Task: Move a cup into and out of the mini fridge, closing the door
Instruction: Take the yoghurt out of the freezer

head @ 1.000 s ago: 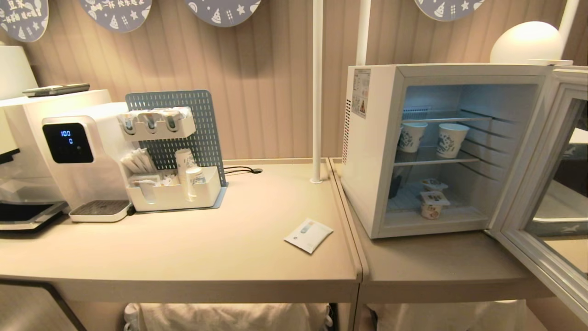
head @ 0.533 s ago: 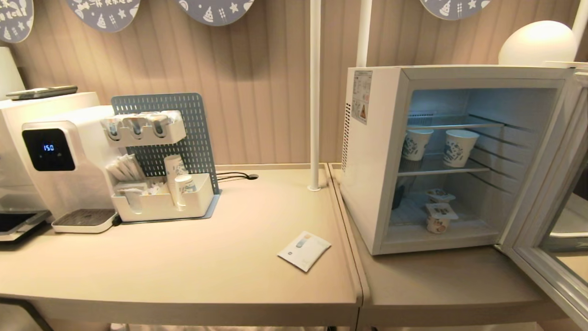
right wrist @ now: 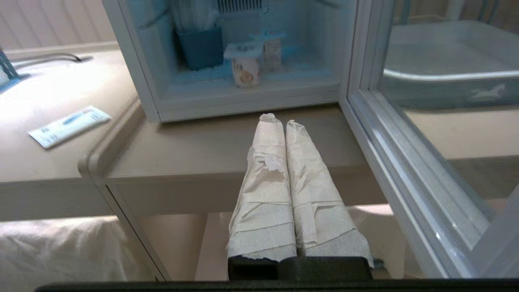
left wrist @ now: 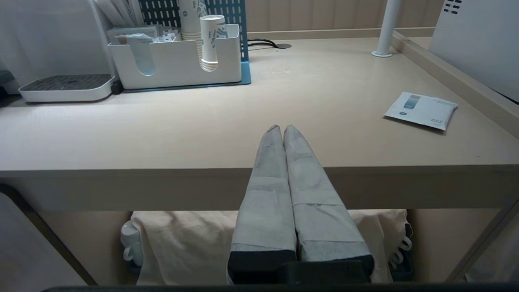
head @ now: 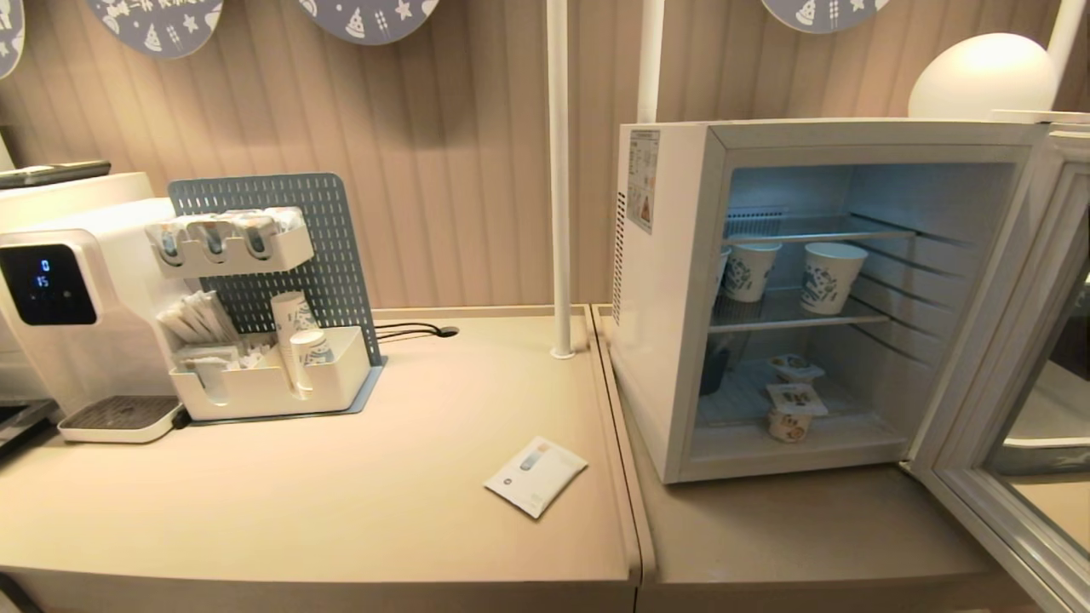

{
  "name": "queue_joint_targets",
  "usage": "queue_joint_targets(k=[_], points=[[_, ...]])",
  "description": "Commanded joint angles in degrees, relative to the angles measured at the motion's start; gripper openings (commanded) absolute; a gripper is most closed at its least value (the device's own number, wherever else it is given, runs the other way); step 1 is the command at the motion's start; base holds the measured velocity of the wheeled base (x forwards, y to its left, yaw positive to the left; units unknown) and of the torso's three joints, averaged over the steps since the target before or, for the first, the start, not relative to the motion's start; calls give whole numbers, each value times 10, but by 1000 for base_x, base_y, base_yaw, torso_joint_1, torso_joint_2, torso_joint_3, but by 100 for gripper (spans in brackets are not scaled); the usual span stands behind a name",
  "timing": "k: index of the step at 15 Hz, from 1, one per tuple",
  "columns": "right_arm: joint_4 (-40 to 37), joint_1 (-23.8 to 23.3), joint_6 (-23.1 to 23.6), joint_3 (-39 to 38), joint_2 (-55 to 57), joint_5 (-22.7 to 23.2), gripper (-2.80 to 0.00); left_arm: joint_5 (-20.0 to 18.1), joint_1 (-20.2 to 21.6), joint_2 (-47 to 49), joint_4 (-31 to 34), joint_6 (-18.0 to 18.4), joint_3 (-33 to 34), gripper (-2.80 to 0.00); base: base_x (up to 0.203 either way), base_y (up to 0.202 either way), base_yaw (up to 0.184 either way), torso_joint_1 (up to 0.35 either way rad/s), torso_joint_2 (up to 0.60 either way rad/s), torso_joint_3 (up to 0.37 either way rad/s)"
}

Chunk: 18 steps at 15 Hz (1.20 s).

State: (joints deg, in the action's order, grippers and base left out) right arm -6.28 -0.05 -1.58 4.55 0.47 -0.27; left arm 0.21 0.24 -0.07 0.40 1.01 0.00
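Two beige tabletops (head: 341, 511) butt together below a ribbed wall. Far left, white water dispenser with black screen (head: 51, 289); beside it, white organiser tray on a blue pegboard (head: 264, 383), paper cups stacked in it. White flat sachet (head: 535, 475) lies near the left tabletop's right edge. Left hand (left wrist: 282, 132), tape-wrapped fingers pressed together, empty, sits low before the left tabletop's front edge. On the right tabletop, boxy white mini fridge (head: 656, 340), lit inside. Three patterned paper cups (head: 830, 274) stand on its middle wire shelf; small lidded pots (head: 790, 413) on its floor. Right hand (right wrist: 279, 121), fingers closed, empty, sits low before the fridge opening. Glass-windowed pale door (head: 1013, 477) swung wide open, far right.
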Motion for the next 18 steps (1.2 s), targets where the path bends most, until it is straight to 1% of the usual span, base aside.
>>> queue_joint_targets(k=[1,3,4,5,7,9,10,12,13,15,16,18], points=[[-10,0,-17,64,35,-1,-280,1,0,1,-1,0,1,-280,0,0,0,0,0,0],[-42,0,-50,203,129,-1,-280,1,0,1,-1,0,1,-280,0,0,0,0,0,0],[-59,0,-60,257,189,1,-280,1,0,1,-1,-1,1,-280,0,0,0,0,0,0],[-71,0,-64,294,242,4,-280,1,0,1,-1,-1,1,-280,0,0,0,0,0,0],[-86,1,-68,332,356,9,-280,1,0,1,-1,-3,1,-280,0,0,0,0,0,0],[-92,6,-70,338,466,25,-280,1,0,1,-1,-7,1,-280,0,0,0,0,0,0],[-93,9,-69,336,514,41,-280,1,0,1,-2,-7,1,-280,0,0,0,0,0,0],[-80,15,-61,320,597,65,-280,1,0,1,-2,-8,1,-280,0,0,0,0,0,0],[-54,18,-56,303,633,70,-280,1,0,1,-2,-8,1,-280,0,0,0,0,0,0],[45,21,-48,258,705,73,-280,1,0,1,-2,-8,1,-280,0,0,0,0,0,0],[96,21,-44,238,741,69,0,1,0,1,-2,-8,1,-280,0,0,0,0,0,0],[180,23,-34,214,816,50,0,1,0,1,-2,-10,1,-280,0,0,0,0,0,0]])
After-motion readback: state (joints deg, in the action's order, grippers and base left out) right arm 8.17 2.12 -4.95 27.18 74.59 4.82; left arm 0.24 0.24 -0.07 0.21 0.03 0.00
